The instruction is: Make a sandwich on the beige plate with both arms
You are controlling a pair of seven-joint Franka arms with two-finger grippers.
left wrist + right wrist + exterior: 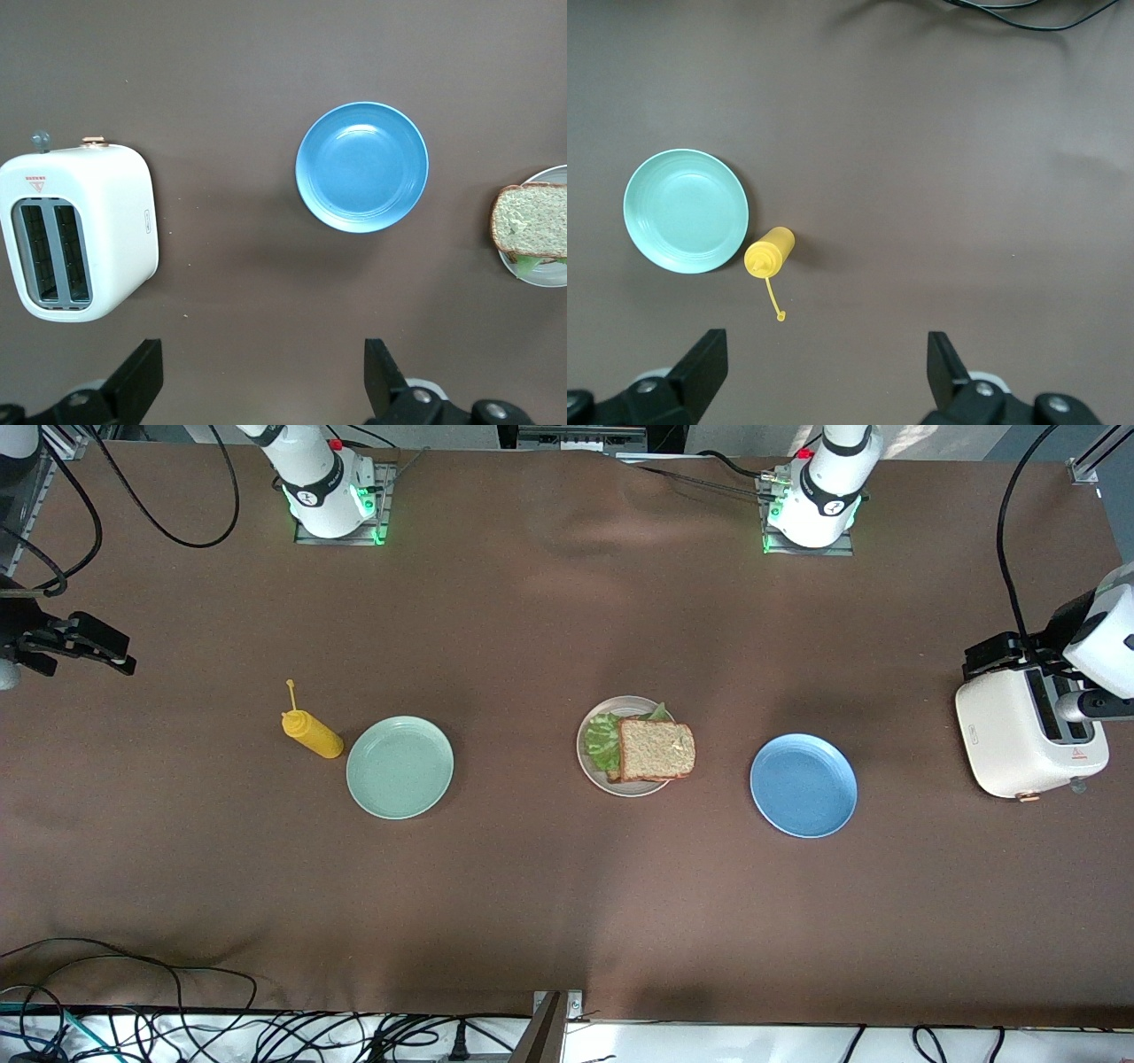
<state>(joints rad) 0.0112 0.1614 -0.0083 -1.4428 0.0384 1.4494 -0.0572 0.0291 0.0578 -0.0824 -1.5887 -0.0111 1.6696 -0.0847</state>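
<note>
Right gripper [75,646] hangs high over the right arm's end of the table, jaws spread wide, nothing between them; its wrist view shows both fingers [700,367] well apart over bare brown table [532,912]. That arm is parked and waiting.

Yellow mustard bottle [312,732] stands upright, nozzle cap dangling, just beside the mint-green plate [400,767], which carries nothing.

Mid-table: beige plate [588,762] holds the sandwich [656,750]. The top slice of wholegrain bread sits square over a ruffled lettuce leaf [604,742] that pokes out at the edge toward the right arm's end. The slice overhangs the plate rim slightly toward the left arm's end. A lower slice is barely visible under it.

Blue plate [803,785] sits beside it, toward the left arm's end, and is bare.

White two-slot toaster [1028,735] stands at the left arm's end, slots showing no bread in the left wrist view. Left gripper [997,657] hovers over it, jaws released and wide, holding nothing.

Judgement: stack looks assembled, so the task reads as done or in its final retreat step. Nothing obvious left to place. If anything follows, it is likely only a nudge to centre the overhanging slice, which needs a light touch so the lettuce does not slide out.
</note>
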